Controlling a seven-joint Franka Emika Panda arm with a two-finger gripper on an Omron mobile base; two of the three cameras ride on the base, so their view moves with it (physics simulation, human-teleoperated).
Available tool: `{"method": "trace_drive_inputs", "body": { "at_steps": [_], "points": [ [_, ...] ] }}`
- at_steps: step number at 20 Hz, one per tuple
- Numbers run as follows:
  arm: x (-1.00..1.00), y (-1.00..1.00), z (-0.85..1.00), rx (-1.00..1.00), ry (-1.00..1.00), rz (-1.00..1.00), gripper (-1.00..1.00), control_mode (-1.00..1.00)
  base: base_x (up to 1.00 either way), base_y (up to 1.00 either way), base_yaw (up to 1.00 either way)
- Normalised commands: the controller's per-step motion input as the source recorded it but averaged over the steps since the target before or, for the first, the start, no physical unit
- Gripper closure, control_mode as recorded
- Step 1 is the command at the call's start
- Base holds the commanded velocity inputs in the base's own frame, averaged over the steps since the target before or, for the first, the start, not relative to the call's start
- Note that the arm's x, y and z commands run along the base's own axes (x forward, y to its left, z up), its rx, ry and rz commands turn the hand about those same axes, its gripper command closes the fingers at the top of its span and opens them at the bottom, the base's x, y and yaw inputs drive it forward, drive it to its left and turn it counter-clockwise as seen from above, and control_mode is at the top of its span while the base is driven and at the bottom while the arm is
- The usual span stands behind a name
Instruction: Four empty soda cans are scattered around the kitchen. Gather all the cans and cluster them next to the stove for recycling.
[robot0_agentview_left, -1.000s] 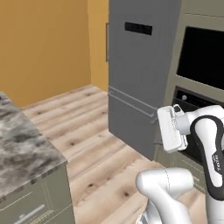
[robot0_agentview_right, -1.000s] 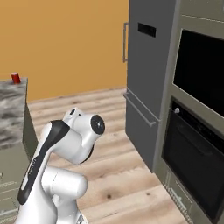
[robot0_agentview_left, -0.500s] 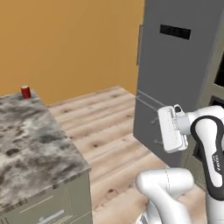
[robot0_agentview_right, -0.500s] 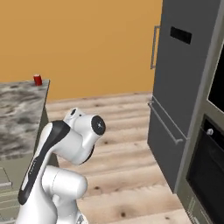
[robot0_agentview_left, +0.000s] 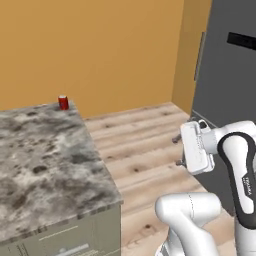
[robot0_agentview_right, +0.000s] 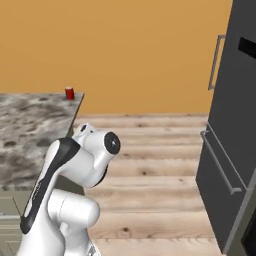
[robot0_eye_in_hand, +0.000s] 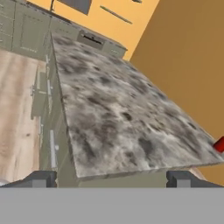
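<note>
Over on the left, a red soda can (robot0_agentview_left: 63, 102) stands upright at the far corner of the marbled grey bench (robot0_agentview_left: 45, 160), close to the orange wall (robot0_agentview_left: 110, 50), with nothing else near it on the top. In the hand view the same can is just a red sliver at the right edge. Moving right, wood floor (robot0_agentview_left: 145, 145), then the arm, tucked close to its base, with the hand (robot0_eye_in_hand: 111, 179) carried wide apart and empty, well short of the can. Farthest right, the tall grey fridge (robot0_agentview_right: 235, 125). An empty can should be very light, thin-walled and slick, easy to dent or tip, so I'd take it across the middle of its body with a gentle squeeze.
</note>
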Motion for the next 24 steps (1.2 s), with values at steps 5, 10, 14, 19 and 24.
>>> {"method": "trace_drive_inputs", "body": {
  "at_steps": [5,10,14,19,24],
  "points": [
    [0.0,0.0,0.0,0.0,0.0,0.0,-1.0,1.0,0.32,-0.59,0.2],
    [0.0,0.0,0.0,0.0,0.0,0.0,-1.0,1.0,0.23,-0.56,0.07],
    [0.0,0.0,0.0,0.0,0.0,0.0,-1.0,1.0,0.43,-0.1,0.0],
    [0.0,0.0,0.0,0.0,0.0,0.0,-1.0,1.0,0.58,0.23,0.0],
    [0.0,0.0,0.0,0.0,0.0,0.0,-1.0,1.0,0.61,0.16,0.0]
  ]
}}
